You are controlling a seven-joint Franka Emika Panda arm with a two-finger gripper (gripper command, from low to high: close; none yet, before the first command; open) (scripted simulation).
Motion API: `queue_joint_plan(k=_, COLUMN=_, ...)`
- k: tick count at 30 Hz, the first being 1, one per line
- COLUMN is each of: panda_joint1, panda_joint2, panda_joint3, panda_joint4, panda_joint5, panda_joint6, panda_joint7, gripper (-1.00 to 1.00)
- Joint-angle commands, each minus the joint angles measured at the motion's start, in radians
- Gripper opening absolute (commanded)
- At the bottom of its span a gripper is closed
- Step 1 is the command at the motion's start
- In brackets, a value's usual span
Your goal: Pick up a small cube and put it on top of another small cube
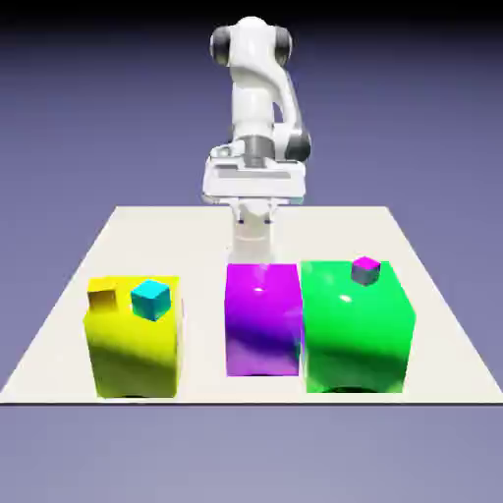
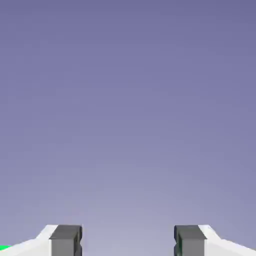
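well apart from the pincer (image 2: 128, 241), it seems, lies the magenta-topped cube (image 1: 365, 271).

Large purple block (image 1: 262, 329): smooth, glossy, plastic look, small white highlight on top. Large green block (image 1: 356, 334): same glossy finish, bright glint. Large yellow block (image 1: 135, 344): smooth, shiny, dark sheen across front. Worktop (image 1: 201, 241): pale, smooth, matt. Arm (image 1: 253, 93): glossy white shell, dark grey joint caps. Fingertips (image 2: 66, 241): dark grey, smooth.
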Motion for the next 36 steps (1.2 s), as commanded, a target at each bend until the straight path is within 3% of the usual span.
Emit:
queue_joint_plan(k=1, panda_joint1=-0.036, panda_joint2=0.028, panda_joint3=-0.026, panda_joint4=0.021, panda_joint5=0.008, panda_joint6=-0.001, panda_joint7=-0.030, gripper=0.00)
queue_joint_plan(k=13, panda_joint1=-0.334, panda_joint2=0.459, panda_joint3=-0.459, panda_joint4=0.221, panda_joint5=0.221, panda_joint6=-0.240, panda_joint7=-0.157, gripper=0.00)
queue_joint_plan(k=24, panda_joint1=-0.094, panda_joint2=0.669, panda_joint3=-0.721, panda_joint4=0.145, panda_joint5=0.518, panda_joint6=-0.667, panda_joint7=0.275, gripper=0.00)
queue_joint_plan(k=26, panda_joint1=-0.057, panda_joint2=0.644, panda_joint3=-0.727, panda_joint4=0.119, panda_joint5=0.537, panda_joint6=-0.669, panda_joint7=0.358, gripper=0.00)
queue_joint_plan(k=34, panda_joint1=-0.132, panda_joint2=0.874, panda_joint3=-0.543, panda_joint4=0.142, panda_joint5=0.872, panda_joint6=-0.581, panda_joint7=0.133, gripper=0.00)
queue_joint_plan(k=35, panda_joint1=-0.132, panda_joint2=0.874, panda_joint3=-0.543, panda_joint4=0.142, panda_joint5=0.872, panda_joint6=-0.581, panda_joint7=0.133, gripper=-1.00)
queue_joint_plan(k=36, panda_joint1=-0.132, panda_joint2=0.874, panda_joint3=-0.543, panda_joint4=0.142, panda_joint5=0.872, panda_joint6=-0.581, panda_joint7=0.133, gripper=-1.00)
